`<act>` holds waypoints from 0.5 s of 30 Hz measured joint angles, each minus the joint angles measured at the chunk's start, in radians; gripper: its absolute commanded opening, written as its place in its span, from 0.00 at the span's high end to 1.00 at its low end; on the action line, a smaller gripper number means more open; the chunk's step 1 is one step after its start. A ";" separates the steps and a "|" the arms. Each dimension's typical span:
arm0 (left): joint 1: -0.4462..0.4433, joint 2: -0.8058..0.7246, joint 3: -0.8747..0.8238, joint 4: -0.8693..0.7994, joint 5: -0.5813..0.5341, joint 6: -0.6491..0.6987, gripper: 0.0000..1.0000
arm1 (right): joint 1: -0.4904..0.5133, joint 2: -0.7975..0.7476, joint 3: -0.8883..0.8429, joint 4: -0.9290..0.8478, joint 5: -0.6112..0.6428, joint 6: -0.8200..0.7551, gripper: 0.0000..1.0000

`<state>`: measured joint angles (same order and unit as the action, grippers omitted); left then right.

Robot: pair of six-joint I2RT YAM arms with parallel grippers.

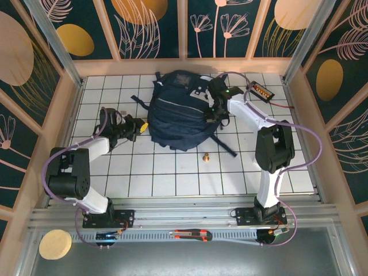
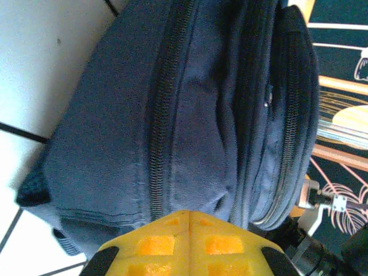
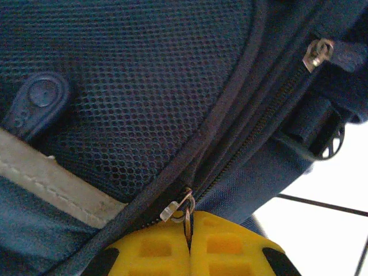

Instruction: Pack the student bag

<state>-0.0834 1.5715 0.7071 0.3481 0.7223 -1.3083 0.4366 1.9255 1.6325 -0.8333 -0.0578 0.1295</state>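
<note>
Entry, packing run. The student bag [image 1: 175, 118] lay on the far middle of the tiled table [image 1: 172, 178]. Its long axis ran roughly away from my bases, with the handle end at the far side.

My left gripper [image 1: 138, 127] sat just beside the bag's left flank, at about mid-length. Its yellow pads [image 2: 155, 244] were pressed together on nothing. From that wrist the bag was straight ahead of the fingertips, and its zip lines ran up and down the view, across the bag's width.

My right gripper [image 1: 215, 109] was on the bag's right side, at about mid-length. Its pads [image 3: 227, 244] were closed, and the metal ring of a zipper pull [image 3: 183, 208] sat in the seam between them. I judged it pinched rather than merely touched. The zip track [image 3: 253, 135] climbed away from the fingertips, up and to the right in that view.

Judgement: the right arm was the one engaged, and the left arm only flanked. The next move depended on drawing the pull along that track, not across it, with the left arm free to brace the bag.

A small brass piece [image 1: 206, 156] lay on the tiles near the bag's near end.
</note>
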 measured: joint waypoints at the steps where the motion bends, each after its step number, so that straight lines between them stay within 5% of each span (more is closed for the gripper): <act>1: -0.015 0.000 -0.010 0.015 -0.006 -0.012 1.00 | -0.006 0.006 0.008 -0.003 0.009 0.003 1.00; 6: -0.061 0.000 -0.037 0.065 -0.025 -0.053 1.00 | -0.010 0.032 0.043 -0.026 0.013 0.006 1.00; 8: -0.061 0.000 -0.037 0.075 -0.027 -0.059 0.96 | -0.010 0.042 0.053 -0.037 0.011 0.007 0.83; 11: -0.061 0.000 -0.029 0.068 -0.029 -0.053 0.44 | -0.012 0.043 0.053 -0.048 0.017 0.016 0.47; 13: -0.061 0.000 -0.005 0.039 -0.030 -0.032 0.02 | -0.019 0.037 0.037 -0.046 0.027 0.023 0.34; 15: -0.061 -0.001 0.036 -0.009 -0.037 0.008 0.02 | -0.024 0.021 0.005 -0.043 0.031 0.033 0.27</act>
<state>-0.1444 1.5703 0.7429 0.3389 0.6849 -1.2999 0.4126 1.9465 1.6371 -0.8768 -0.0265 0.1623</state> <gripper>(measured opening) 0.753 0.674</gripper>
